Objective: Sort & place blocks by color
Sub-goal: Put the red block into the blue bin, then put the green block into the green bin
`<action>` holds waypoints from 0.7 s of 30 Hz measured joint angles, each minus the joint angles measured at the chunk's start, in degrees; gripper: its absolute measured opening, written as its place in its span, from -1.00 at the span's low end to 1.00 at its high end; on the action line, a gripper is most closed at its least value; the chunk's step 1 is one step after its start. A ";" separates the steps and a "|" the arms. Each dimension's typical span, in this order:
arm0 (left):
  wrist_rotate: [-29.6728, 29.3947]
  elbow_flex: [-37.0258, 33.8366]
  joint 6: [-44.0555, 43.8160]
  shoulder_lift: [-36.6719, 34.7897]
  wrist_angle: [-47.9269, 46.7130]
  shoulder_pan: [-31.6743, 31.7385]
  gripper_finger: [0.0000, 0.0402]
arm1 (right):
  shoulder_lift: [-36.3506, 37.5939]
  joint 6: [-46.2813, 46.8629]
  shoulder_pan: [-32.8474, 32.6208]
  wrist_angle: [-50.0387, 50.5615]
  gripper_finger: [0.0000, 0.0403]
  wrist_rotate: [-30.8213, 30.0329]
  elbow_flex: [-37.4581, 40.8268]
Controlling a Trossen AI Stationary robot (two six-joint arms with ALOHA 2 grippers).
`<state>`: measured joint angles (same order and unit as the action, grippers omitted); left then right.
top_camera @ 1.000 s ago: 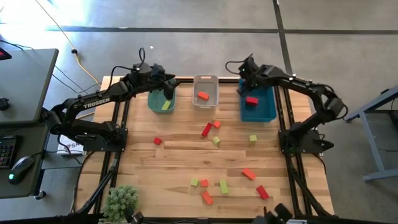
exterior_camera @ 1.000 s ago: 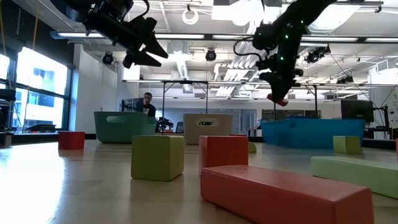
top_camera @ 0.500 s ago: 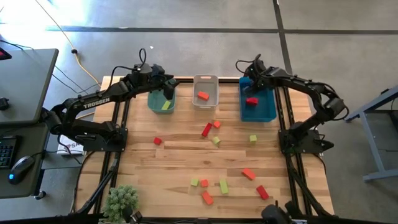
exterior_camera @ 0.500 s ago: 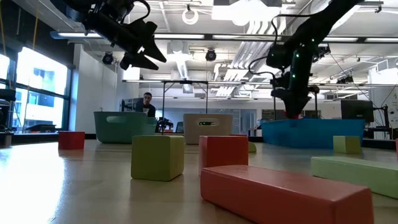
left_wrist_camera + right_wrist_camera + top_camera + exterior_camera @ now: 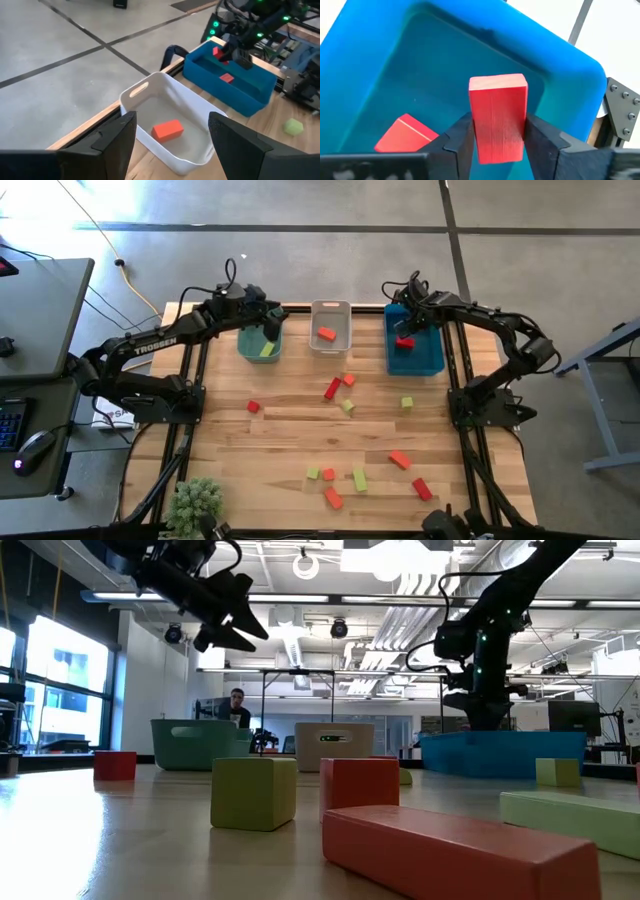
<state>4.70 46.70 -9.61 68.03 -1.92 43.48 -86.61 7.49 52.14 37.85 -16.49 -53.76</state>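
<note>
— Wooden planking forms the counter (image 5: 300, 430); what is seen along its far edge?

— Three bins are lined up: a green bin (image 5: 258, 343) toward the far left corner, a white bin (image 5: 331, 326) at the middle, a blue bin (image 5: 414, 350) toward the far right corner.

— Where is the right end effector (image 5: 495, 131) found?

— Over the blue bin, with a deep red block (image 5: 498, 117) seen between its fingers (image 5: 461, 135); whether it is gripped cannot be told. Another red block (image 5: 405, 134) is lying in that bin.

— And the left end effector (image 5: 172, 132)?

— It is held spread wide, with nothing in it, above the green bin. An orange-red block (image 5: 167, 129) is lying in the white bin.

— And the remaining blocks (image 5: 345, 395)?

— They are scattered over the middle and near part of the counter.
</note>
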 joint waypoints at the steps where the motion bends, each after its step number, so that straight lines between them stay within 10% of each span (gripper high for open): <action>1: 0.25 0.00 0.42 0.01 0.00 -0.27 0.19 | 0.00 0.01 0.00 0.00 -0.29 0.00 0.00; 21: -6.31 7.01 6.74 0.01 -11.53 -9.75 0.19 | 0.12 7.74 -0.66 0.88 0.00 13.69 -0.15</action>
<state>-1.61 53.71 -2.86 68.04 -13.44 33.74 -86.49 15.22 51.48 38.72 -2.81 -53.91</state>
